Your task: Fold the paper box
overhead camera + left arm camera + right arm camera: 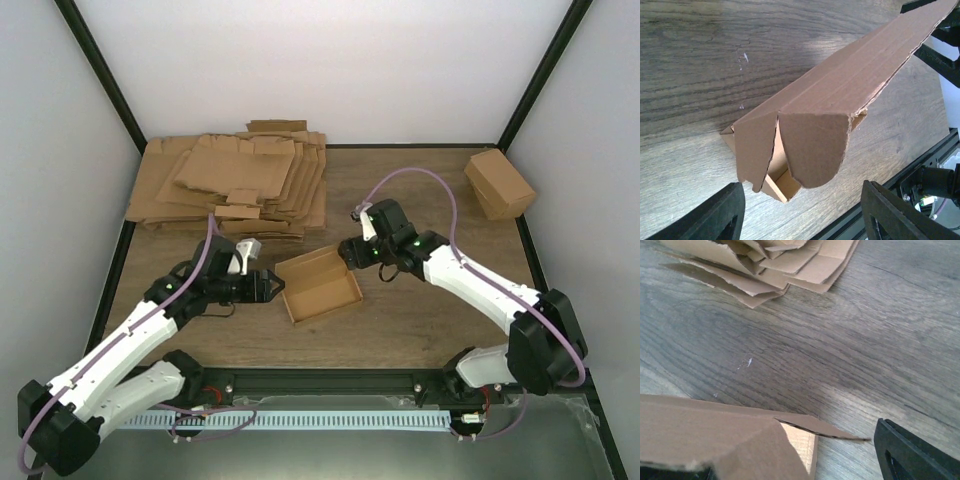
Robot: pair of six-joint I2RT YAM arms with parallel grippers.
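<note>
The paper box (318, 284) lies near the middle of the table as a half-formed brown tray with its walls up. My left gripper (275, 288) is at its left end, open. In the left wrist view the box (840, 95) stretches away, two end flaps hang down, and the black fingers (715, 215) stand wide on either side below them without touching. My right gripper (352, 250) hovers at the box's far right corner. In the right wrist view that corner (715, 435) lies between the jaws; one finger (912, 455) is clear of it, and cardboard hides the other.
A thick pile of flat brown sheets (235, 185) covers the back left, with its edge (770, 265) in the right wrist view. A finished brown cuboid (498, 183) stands at the back right. A black rail (330, 383) runs along the near edge.
</note>
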